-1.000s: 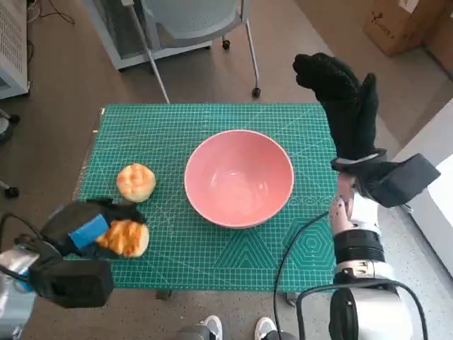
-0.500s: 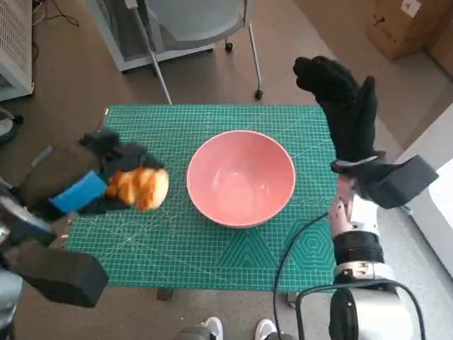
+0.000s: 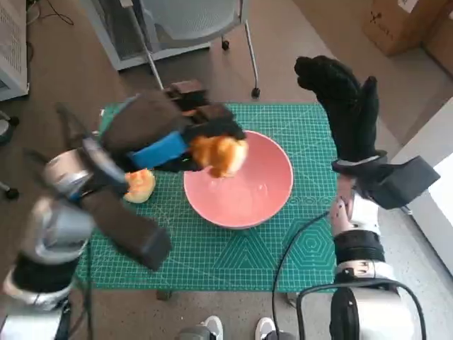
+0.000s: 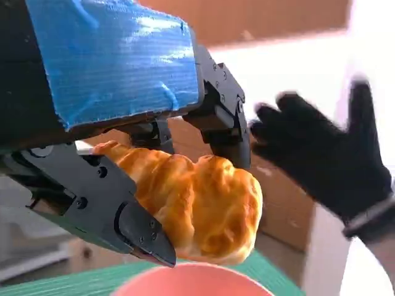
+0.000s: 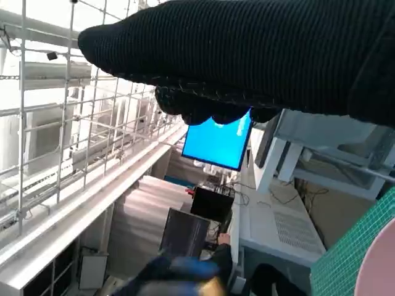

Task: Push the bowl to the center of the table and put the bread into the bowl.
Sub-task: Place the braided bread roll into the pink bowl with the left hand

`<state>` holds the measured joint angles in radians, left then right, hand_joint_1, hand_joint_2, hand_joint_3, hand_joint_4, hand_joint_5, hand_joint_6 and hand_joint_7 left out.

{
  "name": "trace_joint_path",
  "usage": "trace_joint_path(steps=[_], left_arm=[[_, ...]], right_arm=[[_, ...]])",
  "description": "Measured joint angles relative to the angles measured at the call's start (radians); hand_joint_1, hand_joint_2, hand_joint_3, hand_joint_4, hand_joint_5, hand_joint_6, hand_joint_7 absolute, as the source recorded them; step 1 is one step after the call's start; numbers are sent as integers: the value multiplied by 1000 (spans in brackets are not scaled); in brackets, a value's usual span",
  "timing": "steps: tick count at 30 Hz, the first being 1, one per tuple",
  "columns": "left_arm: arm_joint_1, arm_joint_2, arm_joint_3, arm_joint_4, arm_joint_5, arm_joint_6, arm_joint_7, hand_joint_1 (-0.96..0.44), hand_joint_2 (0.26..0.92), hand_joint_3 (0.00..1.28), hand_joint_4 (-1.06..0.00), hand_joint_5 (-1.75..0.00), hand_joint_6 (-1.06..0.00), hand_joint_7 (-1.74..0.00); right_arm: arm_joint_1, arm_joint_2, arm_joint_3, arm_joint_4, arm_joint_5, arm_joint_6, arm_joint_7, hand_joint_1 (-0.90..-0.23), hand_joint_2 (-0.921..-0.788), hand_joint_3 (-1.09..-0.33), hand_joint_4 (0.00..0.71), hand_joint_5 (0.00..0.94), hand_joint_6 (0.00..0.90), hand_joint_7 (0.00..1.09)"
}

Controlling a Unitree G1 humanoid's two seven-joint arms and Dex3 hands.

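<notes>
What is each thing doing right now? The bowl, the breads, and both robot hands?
Bowl: upright on the green mat, nothing inside it.
Held bread: gripped above the bowl's rim.
Second bread: lying on the mat beside the bowl.
Left hand: holding the bread.
Right hand: raised, fingers spread, holding nothing.

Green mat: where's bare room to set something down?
Bare: the near strip of the mat below the pink bowl, and the far right corner. Crowded: left side, with the left hand, its bread and the second roll.
</notes>
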<state>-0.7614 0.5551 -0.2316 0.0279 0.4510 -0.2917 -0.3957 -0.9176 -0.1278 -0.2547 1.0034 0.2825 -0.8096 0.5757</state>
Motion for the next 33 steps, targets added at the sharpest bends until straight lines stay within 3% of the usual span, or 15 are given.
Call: trace_joint_path(steps=[5,9,10,13,16,23,33], left_arm=[[-42,-53,-46,144,18,-55,10,0,920,65,-657,-1124,-665,-1197],[-52,-79,-63,207,19,-60,8,-1,921,230,-511,-1309,-432,-1399],[-52,-85,-66,217,19,-56,3,-32,885,222,-424,-1036,-345,-1148],[-51,-91,-71,229,15,-29,-34,-116,857,111,-316,-397,-248,-618],[-49,-90,-71,228,5,-1,-72,-214,836,48,-214,-131,-193,-403],[-20,-79,-63,185,-25,41,-129,-395,834,17,-128,-9,-155,-295],[12,-27,-28,148,-23,-25,-107,-413,827,5,-127,-4,-145,-303]], right_arm=[[10,-14,-9,-3,10,-7,8,-564,-921,-601,329,1,474,0],[17,-23,-17,-3,22,-8,16,-571,-921,-598,330,1,479,3],[19,-25,-19,-3,25,-8,18,-571,-921,-598,331,1,482,4],[24,-28,-22,-3,29,-9,20,-579,-921,-597,335,3,491,8],[29,-28,-24,-4,29,-9,20,-583,-921,-596,338,4,493,9],[36,-27,-24,-8,28,-16,10,-585,-921,-595,345,6,493,7],[36,-22,-23,-8,28,-15,2,-585,-921,-586,346,4,492,6]])
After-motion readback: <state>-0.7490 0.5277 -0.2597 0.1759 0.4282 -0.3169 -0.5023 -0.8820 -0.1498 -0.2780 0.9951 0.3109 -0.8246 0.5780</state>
